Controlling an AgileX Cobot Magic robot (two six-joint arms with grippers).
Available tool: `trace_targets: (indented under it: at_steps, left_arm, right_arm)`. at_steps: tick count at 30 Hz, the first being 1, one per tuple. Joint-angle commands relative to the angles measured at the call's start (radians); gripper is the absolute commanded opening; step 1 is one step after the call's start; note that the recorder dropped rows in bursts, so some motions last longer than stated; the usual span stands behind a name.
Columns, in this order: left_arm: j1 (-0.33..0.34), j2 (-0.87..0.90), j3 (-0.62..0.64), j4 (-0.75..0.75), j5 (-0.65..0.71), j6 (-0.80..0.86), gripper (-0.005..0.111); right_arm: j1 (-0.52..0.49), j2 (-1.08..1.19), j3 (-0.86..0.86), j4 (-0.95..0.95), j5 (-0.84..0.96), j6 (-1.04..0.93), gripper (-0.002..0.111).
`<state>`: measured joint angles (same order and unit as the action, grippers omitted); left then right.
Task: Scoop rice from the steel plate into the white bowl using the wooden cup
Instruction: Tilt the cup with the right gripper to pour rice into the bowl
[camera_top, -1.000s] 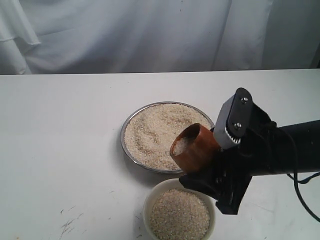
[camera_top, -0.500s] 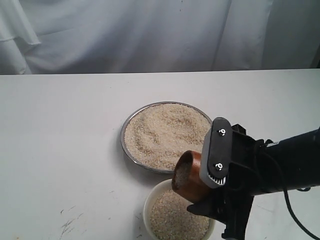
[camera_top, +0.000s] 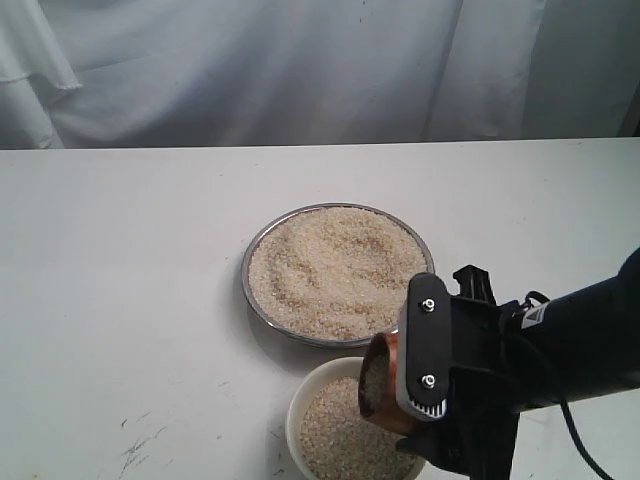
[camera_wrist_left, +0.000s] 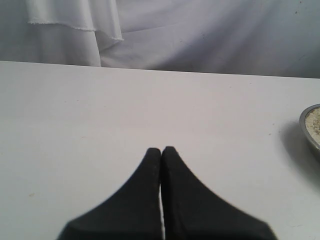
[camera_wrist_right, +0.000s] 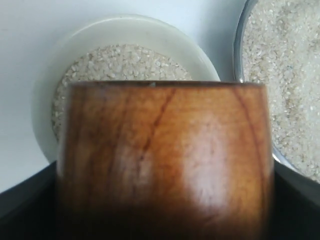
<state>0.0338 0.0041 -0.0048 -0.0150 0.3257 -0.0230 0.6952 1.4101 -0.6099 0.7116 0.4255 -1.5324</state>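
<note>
Right claw (camera_top: 420, 400) clamped on wooden cup (camera_top: 378, 380), tipped mouth-down over white bowl (camera_top: 300, 402) just below, to spill rice (camera_top: 330, 432) in. Left claw (camera_wrist_left: 161, 155) together, idle.

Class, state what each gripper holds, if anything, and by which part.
The right gripper holds the wooden cup by its outer sides, toward the base. The left gripper is shut on nothing.

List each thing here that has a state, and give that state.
steel plate, covered with rice
white bowl, upright, partly filled with rice
wooden cup, tipped on its side above the white bowl, rice at its mouth
right end effector, shut on the wooden cup
left end effector, shut, empty, away from the dishes
</note>
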Motion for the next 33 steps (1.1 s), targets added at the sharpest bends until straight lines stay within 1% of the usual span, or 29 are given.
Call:
trace_targets:
  at_steps: [1, 6, 12, 15, 18, 21, 25, 28, 33]
  left_arm:
    - [-0.003, -0.004, 0.005, 0.001, -0.007, -0.001, 0.0]
    - [-0.003, -0.004, 0.005, 0.001, -0.007, -0.001, 0.0]
    - [-0.003, -0.004, 0.005, 0.001, -0.007, -0.001, 0.0]
    - [-0.003, -0.004, 0.005, 0.001, -0.007, -0.001, 0.0]
    - [-0.003, -0.004, 0.005, 0.001, -0.007, -0.001, 0.0]
    - [-0.003, -0.004, 0.005, 0.001, -0.007, -0.001, 0.0]
    - [-0.003, -0.004, 0.005, 0.001, -0.007, -0.001, 0.0]
    - [-0.003, -0.004, 0.005, 0.001, -0.007, -0.001, 0.0]
    - [-0.003, -0.004, 0.005, 0.001, -0.007, -0.001, 0.0]
  right_arm:
    - [0.018, -0.011, 0.002, -0.028, -0.011, 0.023, 0.0]
    - [0.043, -0.011, 0.002, -0.156, -0.009, 0.112, 0.0]
    - [0.043, -0.011, 0.002, -0.24, -0.007, 0.174, 0.0]
    - [0.043, -0.011, 0.002, -0.333, -0.007, 0.259, 0.0]
    - [0.043, -0.011, -0.006, -0.34, 0.004, 0.268, 0.0]
    - [0.067, -0.011, -0.015, -0.383, 0.012, 0.286, 0.0]
    - [0.092, -0.011, -0.041, -0.491, 0.031, 0.398, 0.0]
    - [0.101, -0.011, -0.066, -0.534, 0.059, 0.438, 0.0]
    - [0.101, -0.011, -0.08, -0.551, 0.08, 0.448, 0.0]
